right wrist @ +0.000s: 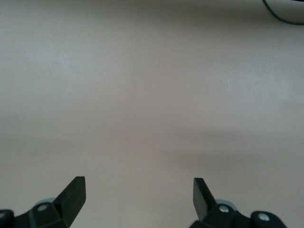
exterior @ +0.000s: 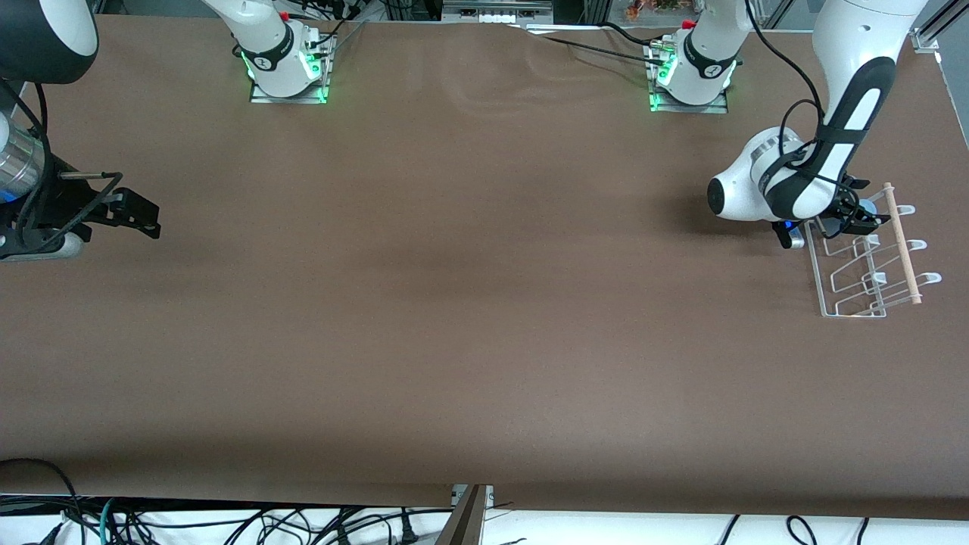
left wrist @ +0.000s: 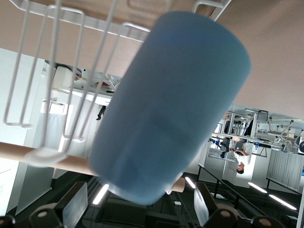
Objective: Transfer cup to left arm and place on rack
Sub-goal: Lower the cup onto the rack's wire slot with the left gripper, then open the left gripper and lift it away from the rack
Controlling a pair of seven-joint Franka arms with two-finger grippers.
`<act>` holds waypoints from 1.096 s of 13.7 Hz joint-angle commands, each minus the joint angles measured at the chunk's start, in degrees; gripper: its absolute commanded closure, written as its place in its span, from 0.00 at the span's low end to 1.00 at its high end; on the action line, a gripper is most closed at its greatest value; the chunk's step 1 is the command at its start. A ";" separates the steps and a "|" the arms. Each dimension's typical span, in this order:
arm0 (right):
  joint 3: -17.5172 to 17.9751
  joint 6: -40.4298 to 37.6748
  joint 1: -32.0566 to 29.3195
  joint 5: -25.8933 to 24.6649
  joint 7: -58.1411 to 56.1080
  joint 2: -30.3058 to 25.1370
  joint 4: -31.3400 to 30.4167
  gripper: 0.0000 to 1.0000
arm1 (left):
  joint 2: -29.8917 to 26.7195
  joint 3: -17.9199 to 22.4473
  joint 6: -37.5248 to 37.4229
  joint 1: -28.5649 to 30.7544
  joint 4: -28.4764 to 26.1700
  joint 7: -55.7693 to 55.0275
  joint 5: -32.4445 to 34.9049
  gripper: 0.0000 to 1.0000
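Observation:
The light-blue cup (exterior: 870, 206) rests on the rack (exterior: 863, 291) at the rack's end farther from the front camera, against the wooden dowel (exterior: 901, 242). In the left wrist view the cup (left wrist: 171, 104) fills the middle, lying over the wire loops (left wrist: 28, 71) and the dowel (left wrist: 19, 152). My left gripper (exterior: 863, 218) is at that end of the rack; its fingers (left wrist: 78, 204) stand wide apart on either side of the cup's end, with a gap on each side. My right gripper (exterior: 144, 216) is open and empty, high over bare table at the right arm's end.
The rack stands near the table edge at the left arm's end. The brown table (exterior: 469, 303) stretches between the two arms. Both arm bases (exterior: 284, 60) stand along the top of the front view. Cables hang below the table's near edge.

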 commanded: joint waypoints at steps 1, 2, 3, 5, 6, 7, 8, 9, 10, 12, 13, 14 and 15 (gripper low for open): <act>0.41 -0.19 -0.48 -0.64 -0.83 -0.09 0.38 0.00 | -2.16 -0.66 0.29 0.83 0.13 0.14 1.74 0.00; 0.41 -0.19 -0.48 -0.64 -0.83 -0.09 0.38 0.00 | -3.21 -0.66 0.29 0.83 0.48 0.40 0.96 0.00; 0.41 -0.19 -0.48 -0.64 -0.83 -0.09 0.38 0.00 | -4.70 -0.84 0.20 0.83 0.57 -0.29 -1.57 0.00; 0.41 -0.19 -0.57 -0.64 -0.83 -0.09 0.38 0.00 | -6.38 -1.45 0.20 0.56 3.46 -0.21 -9.56 0.00; 0.41 -0.19 -0.48 -0.64 -0.83 -0.09 0.30 0.00 | -7.17 -1.89 0.20 0.56 4.87 -0.30 -13.60 0.00; 0.41 -0.19 -0.48 -0.64 -0.83 -0.09 0.38 0.00 | -7.44 -2.07 0.20 0.56 7.93 -0.21 -19.03 0.00; 0.41 -0.19 -0.57 -0.64 -0.83 -0.09 0.38 0.00 | -7.44 -2.16 -0.06 0.65 11.96 0.40 -26.22 0.00; 0.41 -0.10 -0.48 -0.64 -0.83 -0.09 0.38 0.00 | -7.53 -2.07 -0.24 0.91 15.83 0.49 -33.86 0.00; 0.41 -0.10 -0.48 -0.64 -0.83 -0.09 0.38 0.00 | -7.70 -1.98 -0.15 1.17 18.39 0.23 -40.99 0.00; 0.41 -0.19 -0.48 -0.56 -0.83 -0.09 0.38 0.00 | -9.02 -1.98 -0.15 1.18 22.79 -0.56 -54.45 0.00; 0.41 -0.19 -0.57 -0.64 -0.83 -0.09 0.38 0.00 | -9.20 -1.98 -0.15 1.18 25.51 -1.17 -60.34 0.00; 0.41 -0.19 -0.57 -0.56 -0.83 -0.09 0.38 0.00 | -9.20 -1.89 -0.15 1.18 27.71 -3.09 -65.62 0.00; 0.41 -0.19 -0.57 -0.56 -0.83 -0.01 0.38 0.00 | -9.11 -1.89 -0.07 1.18 30.34 -4.85 -69.32 0.00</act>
